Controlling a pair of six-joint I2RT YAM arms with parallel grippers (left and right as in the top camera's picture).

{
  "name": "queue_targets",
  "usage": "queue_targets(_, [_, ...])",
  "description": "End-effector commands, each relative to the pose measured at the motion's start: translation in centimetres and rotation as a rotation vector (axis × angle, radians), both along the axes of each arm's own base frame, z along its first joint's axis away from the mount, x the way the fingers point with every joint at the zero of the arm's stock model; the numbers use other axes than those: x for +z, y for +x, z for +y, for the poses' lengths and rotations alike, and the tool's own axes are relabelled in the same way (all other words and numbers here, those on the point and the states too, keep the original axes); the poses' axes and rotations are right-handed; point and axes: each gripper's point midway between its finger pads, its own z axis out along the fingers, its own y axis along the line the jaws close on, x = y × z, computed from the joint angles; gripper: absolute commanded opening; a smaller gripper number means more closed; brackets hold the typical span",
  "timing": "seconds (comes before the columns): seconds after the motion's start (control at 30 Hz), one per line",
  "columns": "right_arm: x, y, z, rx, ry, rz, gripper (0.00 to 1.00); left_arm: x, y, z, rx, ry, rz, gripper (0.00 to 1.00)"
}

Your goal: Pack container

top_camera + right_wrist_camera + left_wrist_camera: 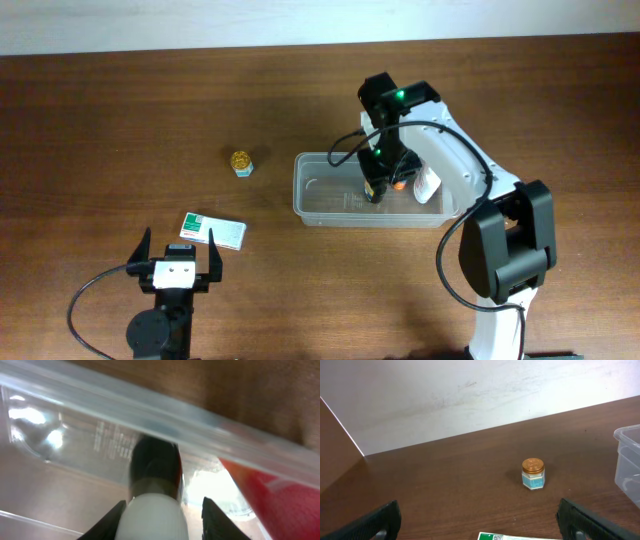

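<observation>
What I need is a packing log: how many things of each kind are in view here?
Container: 1
Bottles: 3, the white-capped bottle in the right gripper, the orange-capped bottle and the white bottle in the container
Gold-lidded jar: 1
Green-and-white box: 1
Total: 6

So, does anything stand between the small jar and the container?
Nothing visible does. The jar stands alone, left of the container, with only bare table between them. The box lies lower in the overhead view, off that line.

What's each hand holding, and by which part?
The right hand grips a small bottle by its white cap, dark body pointing into the container. The left hand is open, holding nothing.
</observation>
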Motion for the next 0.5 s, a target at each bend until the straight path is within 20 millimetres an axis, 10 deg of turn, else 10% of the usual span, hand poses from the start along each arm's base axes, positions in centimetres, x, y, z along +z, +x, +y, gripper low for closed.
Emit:
queue_targets(0.0, [2.1, 1.4, 0.4, -0.001, 0.005, -0.058, 0.4, -0.1, 0.0, 0.0, -0.004, 0.011, 0.002, 1.0])
queue_targets(0.47, [12.9, 4.0, 2.8, 0.124, 0.169, -0.247, 0.51, -0.1, 0.0, 0.0, -0.004, 0.011, 0.002, 1.0])
